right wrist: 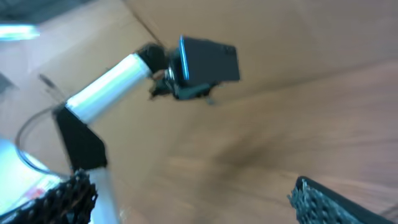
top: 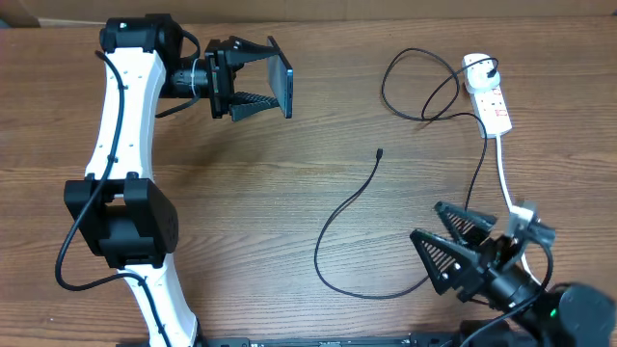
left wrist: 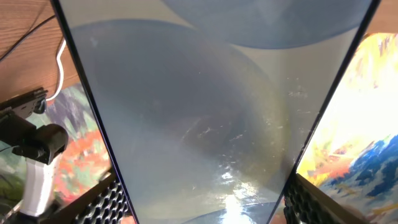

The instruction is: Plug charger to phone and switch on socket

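While the wooden counter (top: 241,193) spans the view, the left end effector (top: 277,77) pinches the phone (top: 283,85) at upper left, the right end effector (top: 426,222) sits spread at lower right, the socket (top: 488,96) lies upper right, and the charger (top: 317,255) ends mid-counter.

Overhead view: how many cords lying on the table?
2. The thin black charger loops from the socket to mid-table; the thick white cord runs from the socket down the right side. Arm wiring excluded.
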Robot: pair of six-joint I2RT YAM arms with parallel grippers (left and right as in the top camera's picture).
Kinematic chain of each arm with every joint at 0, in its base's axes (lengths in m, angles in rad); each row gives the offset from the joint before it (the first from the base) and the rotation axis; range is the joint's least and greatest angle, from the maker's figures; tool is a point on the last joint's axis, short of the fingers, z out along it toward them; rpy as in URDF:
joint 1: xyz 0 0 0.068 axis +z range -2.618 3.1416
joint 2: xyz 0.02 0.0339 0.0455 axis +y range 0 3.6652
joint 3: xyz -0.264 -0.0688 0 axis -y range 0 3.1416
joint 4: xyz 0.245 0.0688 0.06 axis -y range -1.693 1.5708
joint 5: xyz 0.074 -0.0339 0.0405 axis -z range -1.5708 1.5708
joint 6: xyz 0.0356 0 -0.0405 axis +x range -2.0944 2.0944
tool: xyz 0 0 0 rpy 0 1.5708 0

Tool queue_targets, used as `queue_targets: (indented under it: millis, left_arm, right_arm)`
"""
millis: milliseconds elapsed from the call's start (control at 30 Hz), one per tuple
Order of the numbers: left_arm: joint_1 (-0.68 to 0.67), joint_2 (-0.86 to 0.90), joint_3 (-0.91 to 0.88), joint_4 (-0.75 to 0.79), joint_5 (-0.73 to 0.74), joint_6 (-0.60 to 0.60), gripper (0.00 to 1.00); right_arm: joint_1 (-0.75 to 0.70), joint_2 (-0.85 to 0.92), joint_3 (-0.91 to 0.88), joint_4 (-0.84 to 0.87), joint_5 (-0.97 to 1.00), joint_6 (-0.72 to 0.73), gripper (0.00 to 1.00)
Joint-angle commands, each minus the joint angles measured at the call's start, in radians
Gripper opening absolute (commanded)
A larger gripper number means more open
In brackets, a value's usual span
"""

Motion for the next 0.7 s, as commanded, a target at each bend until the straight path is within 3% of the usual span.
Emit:
queue_targets:
  millis: [0, 200, 467, 667]
  left_arm:
    - [-0.025, -0.025, 0.020, -0.003, 0.047, 0.022, 0.58]
    - [-0.042, -0.025, 0.020, -0.003, 0.047, 0.022, 0.58]
    - [-0.057, -0.025, 0.020, -0.003, 0.047, 0.017, 0.57]
    - [-0.056, -0.025, 0.020, -0.003, 0.047, -0.010, 0.58]
  right_arm:
    - [0.003, 0.154, 0.188, -0.135, 0.065, -0.262, 1.00]
    - [0.004, 0.413, 0.458, -0.405, 0.073, -0.473, 1.00]
    - [0.038, 0.589, 0.612, -0.515, 0.172, -0.480, 1.00]
    - [0.246, 0.664, 0.613, -0.558, 0.446, -0.429, 1.00]
